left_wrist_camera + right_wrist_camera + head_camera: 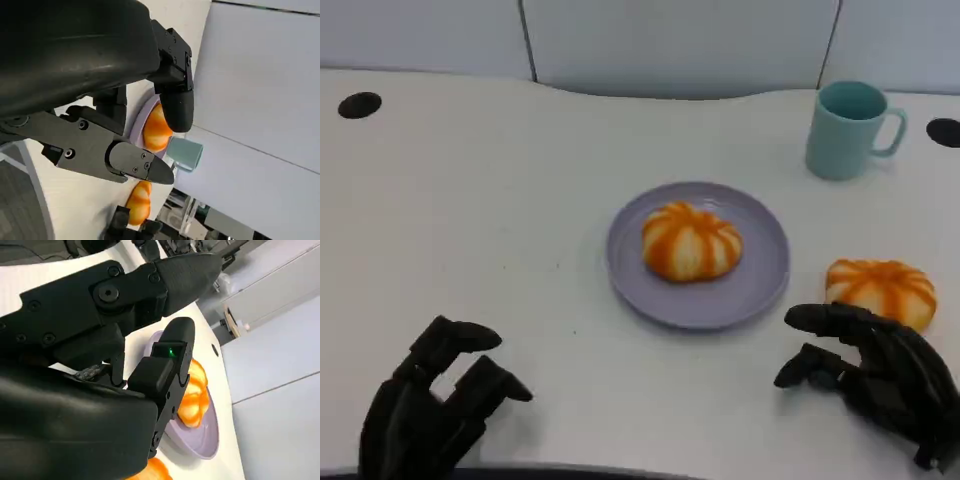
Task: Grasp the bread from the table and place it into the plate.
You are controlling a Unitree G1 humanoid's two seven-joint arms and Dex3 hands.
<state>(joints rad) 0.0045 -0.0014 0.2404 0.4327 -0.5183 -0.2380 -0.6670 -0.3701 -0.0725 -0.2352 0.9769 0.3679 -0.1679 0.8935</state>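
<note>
Sitting in the middle of the round purple plate (700,255) is one round orange-and-white striped bread roll (690,241), and the plate lies near the middle of the white table (470,210). A second orange-and-white striped bread roll (882,289) lies on the table near its right edge, just beside the plate. The head view shows part of the table, with a light teal mug (850,128) near the far right corner and two dark round holes (359,104) at the far edge. The left wrist view shows the purple plate (137,125), both rolls and the mug (186,153) from the side, partly hidden by black fingers (175,107). The right black hand (880,375) is near the front right corner, its fingers spread apart and bent, holding nothing, with the fingertips just beside the second roll; I cannot tell if they touch it. The left black hand (435,400) is near the front left corner, fingers apart, holding nothing.
</note>
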